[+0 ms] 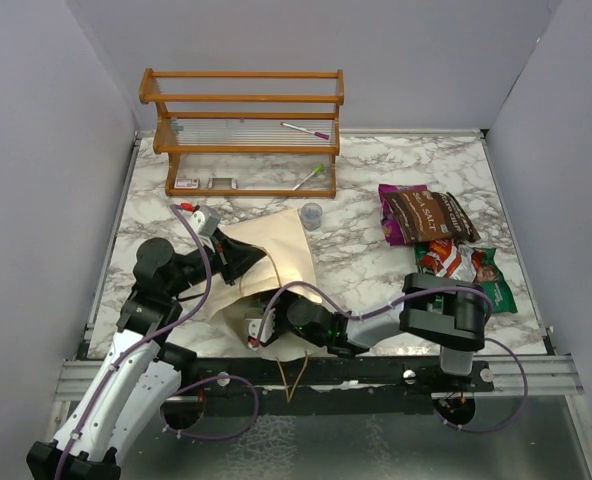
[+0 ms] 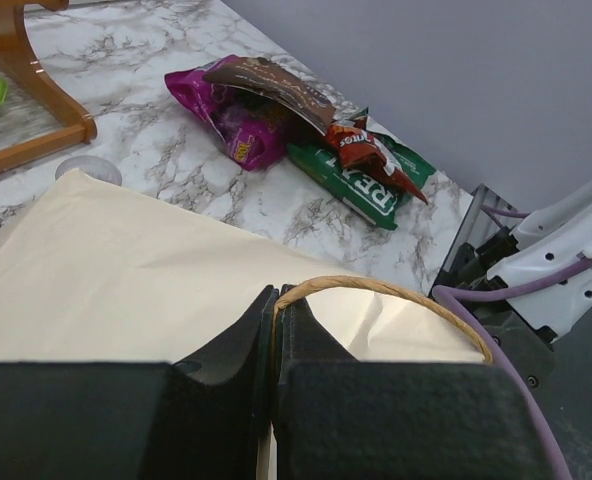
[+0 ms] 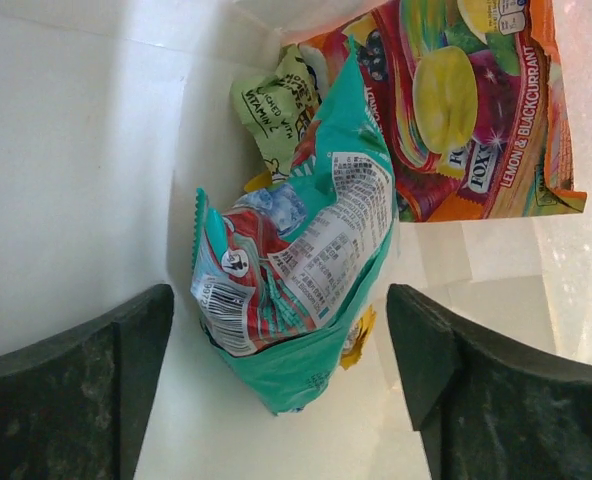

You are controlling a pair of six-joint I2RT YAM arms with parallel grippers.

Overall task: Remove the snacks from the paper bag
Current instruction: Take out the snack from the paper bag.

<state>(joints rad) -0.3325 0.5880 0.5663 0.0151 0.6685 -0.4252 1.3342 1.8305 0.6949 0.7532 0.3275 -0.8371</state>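
Cream paper bag [image 1: 276,250] at the tabletop's [image 1: 396,170] near edge: left end effector [image 2: 274,330] clenched on its string handle, propping the mouth open, so the right end effector [image 3: 279,310], spread wide inside, straddles a teal packet [image 3: 306,250].

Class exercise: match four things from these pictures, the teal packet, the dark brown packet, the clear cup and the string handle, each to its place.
1 teal packet
2 dark brown packet
3 clear cup
4 string handle

A pinched in the shut left gripper
B inside the paper bag, before the open right gripper
C on the table, just in front of the wooden rack
D lying on the purple packet

Pairs: 1-B, 2-D, 3-C, 4-A
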